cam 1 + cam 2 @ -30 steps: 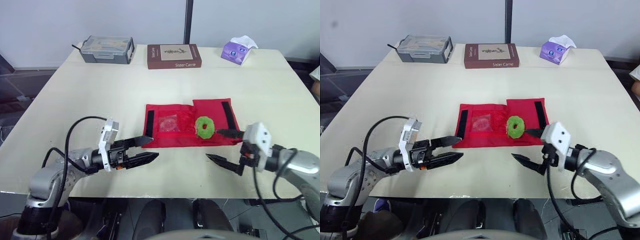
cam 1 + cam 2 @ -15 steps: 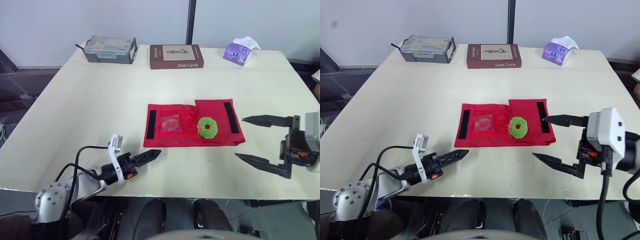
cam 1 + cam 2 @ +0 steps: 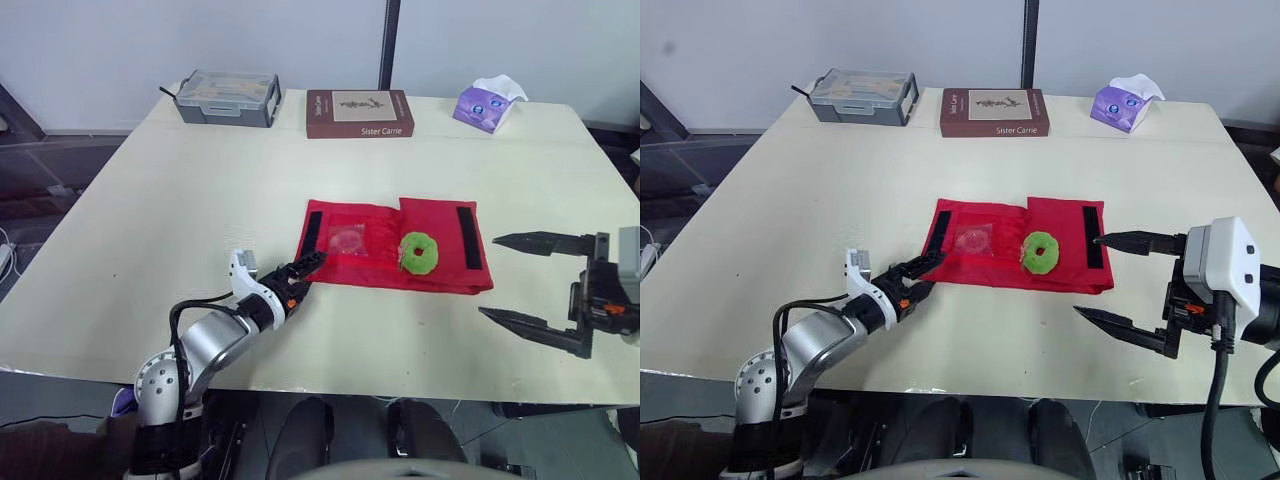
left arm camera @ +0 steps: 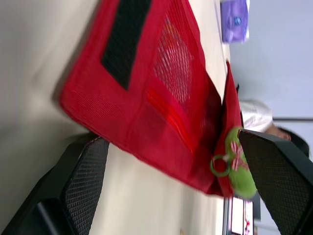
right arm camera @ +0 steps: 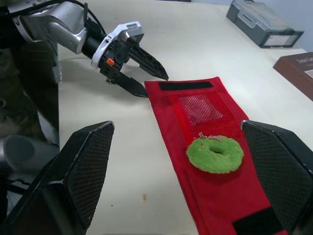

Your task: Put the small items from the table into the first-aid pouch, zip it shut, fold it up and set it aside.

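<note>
Left end effector (image 3: 308, 270), fingers parted, at the flat red fabric pouch's (image 3: 375, 268) corner. Right end effector (image 3: 489, 277) near it, fingers spread wide.

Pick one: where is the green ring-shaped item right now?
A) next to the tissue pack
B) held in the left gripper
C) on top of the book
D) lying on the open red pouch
D: the green ring lies flat on the red pouch, while the left gripper and the right gripper are both open and clear of it.
</note>
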